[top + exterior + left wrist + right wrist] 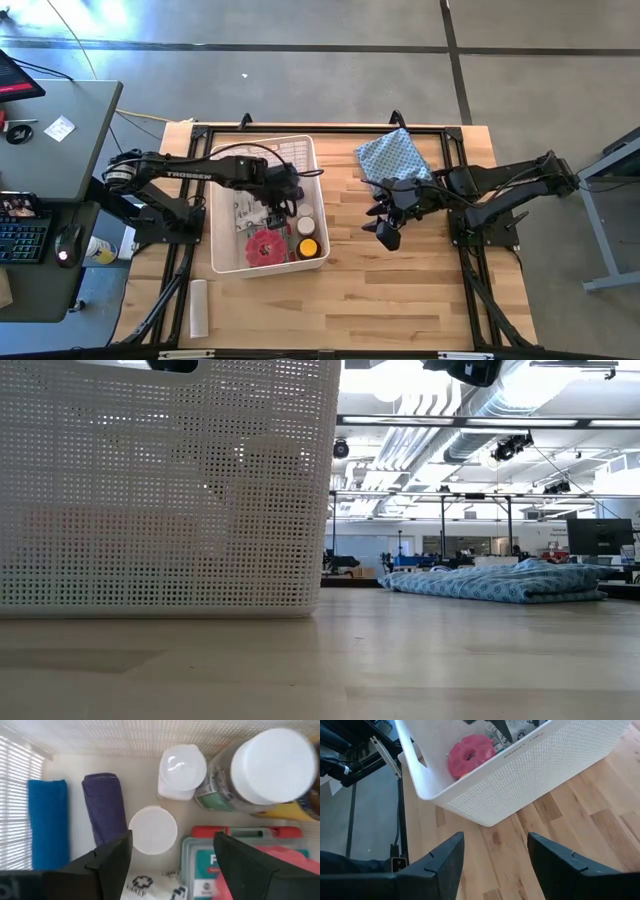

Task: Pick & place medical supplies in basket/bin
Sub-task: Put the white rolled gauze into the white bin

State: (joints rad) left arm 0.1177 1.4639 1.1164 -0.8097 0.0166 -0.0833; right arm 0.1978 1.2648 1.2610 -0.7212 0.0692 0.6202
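Now | left gripper (172, 855) open inside bin (222, 160) | right gripper (495, 855) open

left arm: reaches in from the left edge, elbow bent
left gripper (283, 196): pointing down, fingers (112, 862) spread, nothing between
right arm: folded in from the right edge
right gripper (385, 231): raised, fingers (447, 862) parted, empty

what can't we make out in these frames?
- Low view: the bin wall hides everything inside it; the left gripper's fingers are behind it, the right's out of frame.
- High view: the left gripper and its arm cover part of the bin's contents; packet print is too small to read.
- Left wrist view: the big white-capped jar is blurred, label unreadable.
- Right wrist view: the bin rim hides most of the contents.
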